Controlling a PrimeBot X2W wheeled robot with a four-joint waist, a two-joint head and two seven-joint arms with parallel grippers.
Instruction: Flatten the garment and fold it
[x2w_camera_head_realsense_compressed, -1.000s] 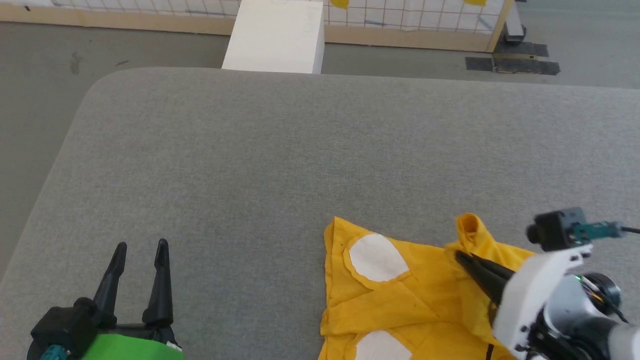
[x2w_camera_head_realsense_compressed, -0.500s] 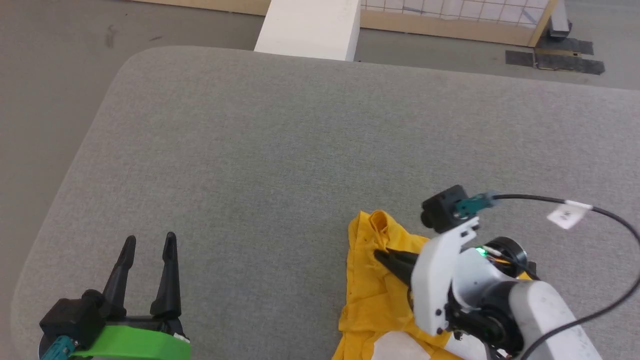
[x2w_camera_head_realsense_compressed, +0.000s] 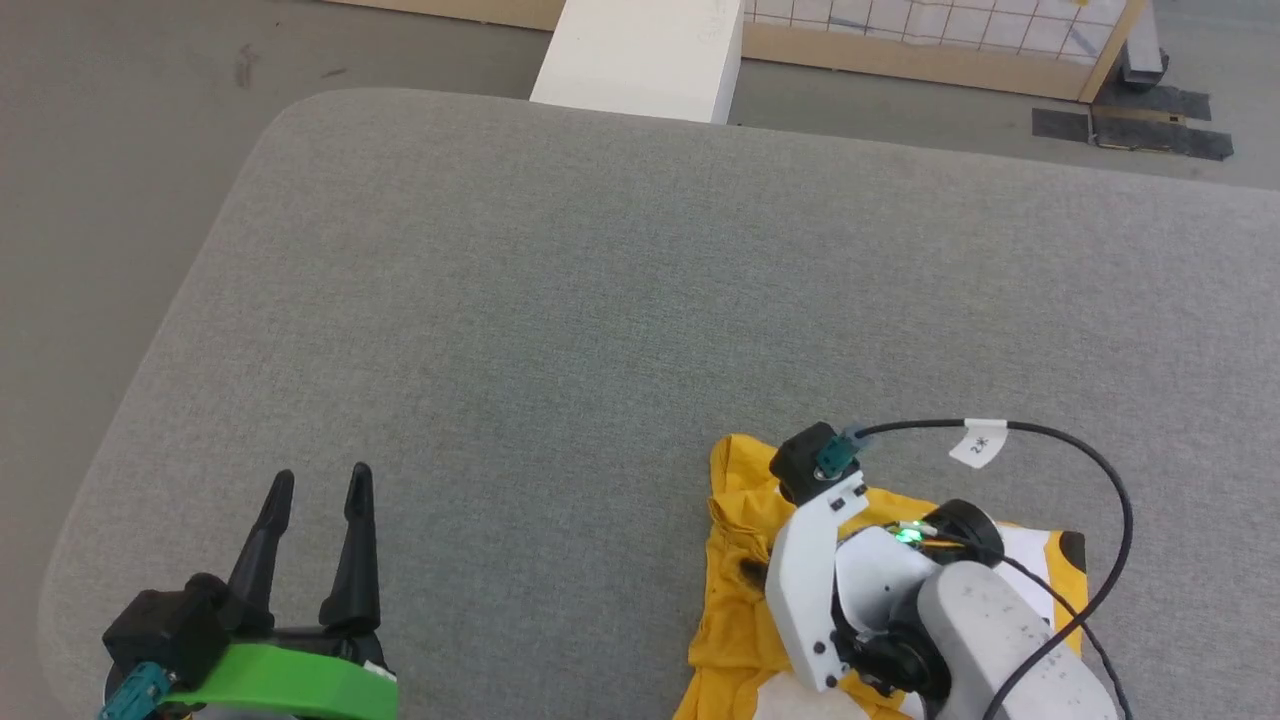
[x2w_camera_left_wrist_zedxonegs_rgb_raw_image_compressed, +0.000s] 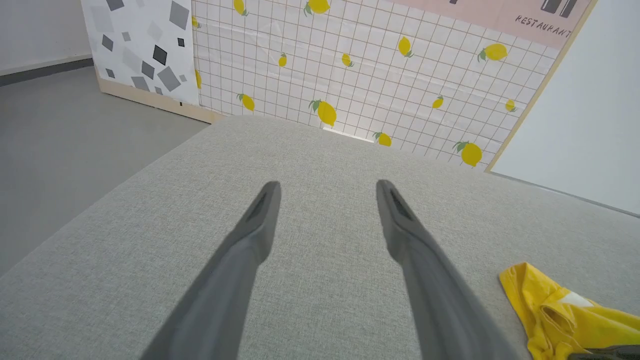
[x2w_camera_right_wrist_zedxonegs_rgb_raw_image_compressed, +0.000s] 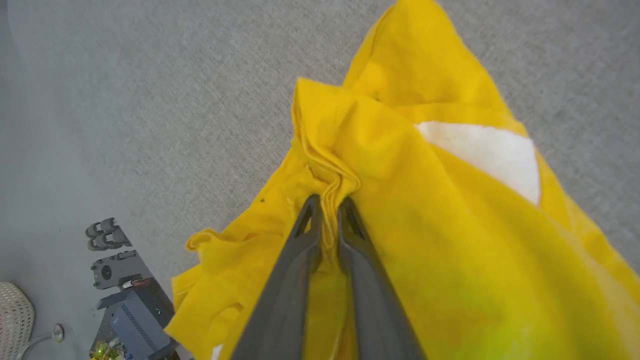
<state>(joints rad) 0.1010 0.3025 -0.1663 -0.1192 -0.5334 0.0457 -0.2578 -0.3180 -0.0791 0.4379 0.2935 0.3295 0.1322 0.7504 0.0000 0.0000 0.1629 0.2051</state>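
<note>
Your right gripper (x2w_camera_right_wrist_zedxonegs_rgb_raw_image_compressed: 327, 202) is pinched nearly closed on a bunched fold of the garment (x2w_camera_right_wrist_zedxonegs_rgb_raw_image_compressed: 400, 210), with fabric squeezed between both fingers, at the lower right of the head view. That yellow shirt sits partly folded at the bottom edge of the grey cushion (x2w_camera_head_realsense_compressed: 600, 300). Your left gripper (x2w_camera_head_realsense_compressed: 321, 472) is spread wide at lower left, holding nothing, well apart from it.

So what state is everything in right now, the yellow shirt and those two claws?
Shirt: partly folded, with some wrinkles, on the grey pad.
Right gripper: closed on a bunched fold of the shirt.
Left gripper: open, empty, above the pad.
</note>
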